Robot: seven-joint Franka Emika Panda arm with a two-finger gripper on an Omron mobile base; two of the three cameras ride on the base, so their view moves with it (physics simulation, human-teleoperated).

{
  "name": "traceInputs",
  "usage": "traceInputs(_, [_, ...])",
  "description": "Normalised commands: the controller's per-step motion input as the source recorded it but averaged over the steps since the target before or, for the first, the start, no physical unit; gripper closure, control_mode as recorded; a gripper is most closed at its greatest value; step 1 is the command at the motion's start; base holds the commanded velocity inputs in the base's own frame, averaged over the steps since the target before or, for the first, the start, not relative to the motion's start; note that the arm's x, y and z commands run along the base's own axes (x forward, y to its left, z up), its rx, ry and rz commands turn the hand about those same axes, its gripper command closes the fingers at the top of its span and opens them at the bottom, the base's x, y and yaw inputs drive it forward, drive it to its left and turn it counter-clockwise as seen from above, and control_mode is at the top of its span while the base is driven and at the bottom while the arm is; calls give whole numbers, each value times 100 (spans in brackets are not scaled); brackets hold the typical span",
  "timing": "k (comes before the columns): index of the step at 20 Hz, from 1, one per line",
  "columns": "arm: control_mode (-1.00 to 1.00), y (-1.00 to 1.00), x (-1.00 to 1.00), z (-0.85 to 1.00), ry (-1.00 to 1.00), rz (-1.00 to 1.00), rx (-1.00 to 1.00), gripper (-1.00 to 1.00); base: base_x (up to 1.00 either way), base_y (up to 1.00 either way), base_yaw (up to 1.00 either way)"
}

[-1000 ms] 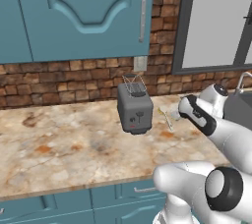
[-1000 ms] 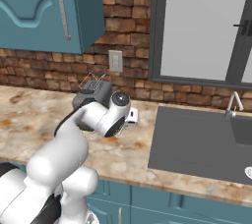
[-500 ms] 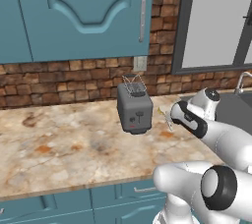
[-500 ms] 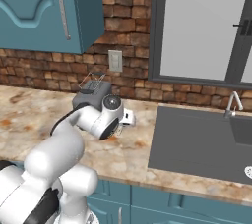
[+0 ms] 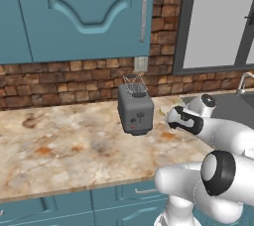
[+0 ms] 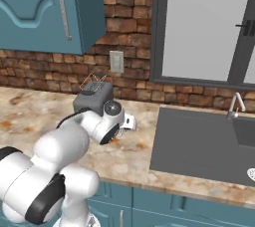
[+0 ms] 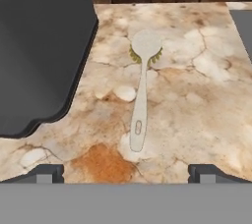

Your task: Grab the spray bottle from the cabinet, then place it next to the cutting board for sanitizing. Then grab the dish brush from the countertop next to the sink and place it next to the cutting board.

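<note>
The dish brush (image 7: 141, 98) lies flat on the countertop (image 7: 202, 90). It is white, with a round head fringed by yellow-green bristles at its far end and its handle pointing back at me. My gripper (image 7: 127, 175) hangs open just above the handle's end, one fingertip on each side, with nothing between them. The toaster (image 7: 39, 51) stands close to the brush's left. The sink (image 6: 199, 141) is a dark basin to the right of my arm. The spray bottle and the cutting board are out of view.
A dark grey toaster (image 5: 135, 110) stands on the beige marbled countertop (image 5: 59, 150) before the brick wall, right beside my wrist (image 5: 184, 121). A teal arched-panel wall cupboard (image 5: 84, 12) hangs above. A chrome faucet (image 6: 234, 104) rises behind the sink.
My arm has swung left towards the toaster and come down slightly over the counter. The jaws have stayed open and the brush has not moved.
</note>
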Motion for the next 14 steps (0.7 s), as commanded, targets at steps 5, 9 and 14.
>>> traceInputs(5, [-100,0,17,-21,0,0,0,-100,0,0,0])
traceInputs(9, [-100,0,21,-20,0,0,0,-100,0,0,0])
traceInputs(14, [-100,0,17,-18,0,0,0,-100,0,0,0])
